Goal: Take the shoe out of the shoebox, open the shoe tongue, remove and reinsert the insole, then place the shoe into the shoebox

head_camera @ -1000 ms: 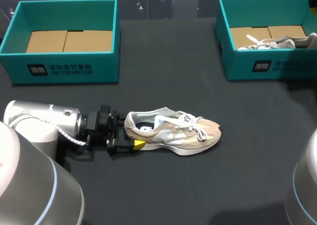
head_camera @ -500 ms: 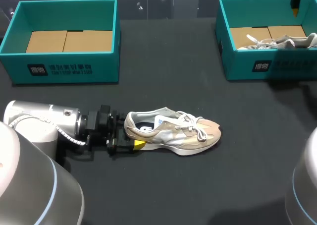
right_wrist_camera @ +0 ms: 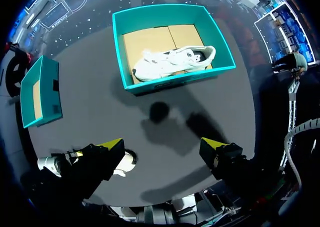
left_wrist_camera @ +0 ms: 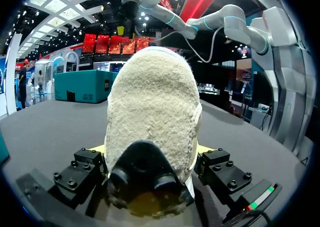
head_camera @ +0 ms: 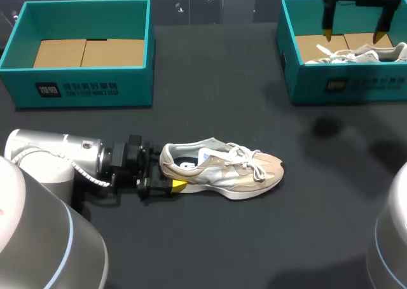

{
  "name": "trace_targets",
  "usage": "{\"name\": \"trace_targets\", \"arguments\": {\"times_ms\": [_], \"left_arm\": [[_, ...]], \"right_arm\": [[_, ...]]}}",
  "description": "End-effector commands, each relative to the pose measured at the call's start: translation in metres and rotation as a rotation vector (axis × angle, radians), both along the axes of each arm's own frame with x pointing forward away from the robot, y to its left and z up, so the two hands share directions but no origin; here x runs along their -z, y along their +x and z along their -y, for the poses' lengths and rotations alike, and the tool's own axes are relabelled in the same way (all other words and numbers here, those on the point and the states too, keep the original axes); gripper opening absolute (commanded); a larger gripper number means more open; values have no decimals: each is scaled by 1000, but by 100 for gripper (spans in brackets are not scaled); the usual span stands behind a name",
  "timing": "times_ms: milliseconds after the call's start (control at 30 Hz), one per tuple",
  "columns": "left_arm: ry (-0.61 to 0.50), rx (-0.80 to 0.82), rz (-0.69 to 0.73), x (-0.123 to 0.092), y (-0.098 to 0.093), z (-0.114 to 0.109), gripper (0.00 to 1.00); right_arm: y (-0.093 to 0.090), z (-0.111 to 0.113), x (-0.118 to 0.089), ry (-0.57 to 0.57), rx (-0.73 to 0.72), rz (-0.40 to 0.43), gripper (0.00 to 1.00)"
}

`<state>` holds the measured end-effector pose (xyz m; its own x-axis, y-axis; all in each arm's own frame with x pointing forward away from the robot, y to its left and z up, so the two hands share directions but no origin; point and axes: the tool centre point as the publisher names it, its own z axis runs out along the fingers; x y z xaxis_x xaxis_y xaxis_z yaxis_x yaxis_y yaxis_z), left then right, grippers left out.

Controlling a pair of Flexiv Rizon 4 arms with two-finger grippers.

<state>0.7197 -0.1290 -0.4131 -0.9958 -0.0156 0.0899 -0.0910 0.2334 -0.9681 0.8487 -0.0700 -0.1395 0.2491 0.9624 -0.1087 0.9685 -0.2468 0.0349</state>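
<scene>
On the dark worktop (head_camera: 210, 98) my left claw (head_camera: 164, 173) clamps the shoe (head_camera: 222, 168) by its heel at seven o'clock, while my right claw (head_camera: 353, 34) gapes wide over the one-o'clock shoebox (head_camera: 305, 85).

Beige laced shoe (head_camera: 222, 170) upright mid-table, toe rightward, teal shoebox (head_camera: 82, 88) far left, second shoebox (head_camera: 356, 85) far right holding pale shoe (head_camera: 356, 53)

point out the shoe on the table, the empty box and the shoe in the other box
table shoe (head_camera: 219, 171), head view, on its side panel
empty box (head_camera: 137, 88), head view, on its front wall
boxed shoe (right_wrist_camera: 172, 62), right wrist view, on its midfoot
</scene>
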Motion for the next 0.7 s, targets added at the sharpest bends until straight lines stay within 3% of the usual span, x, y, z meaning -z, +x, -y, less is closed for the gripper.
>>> {"name": "trace_targets", "arguments": {"times_ms": [33, 600, 700], "left_arm": [[0, -3, 0, 4, -5, -1, 0], [0, -3, 0, 4, -5, -1, 0], [0, -3, 0, 4, -5, -1, 0]], "right_arm": [[-9, -12, -1, -39, 1, 9, 100], [-9, -12, -1, -39, 1, 9, 100], [-21, -41, 9, -69, 13, -15, 100]]}}
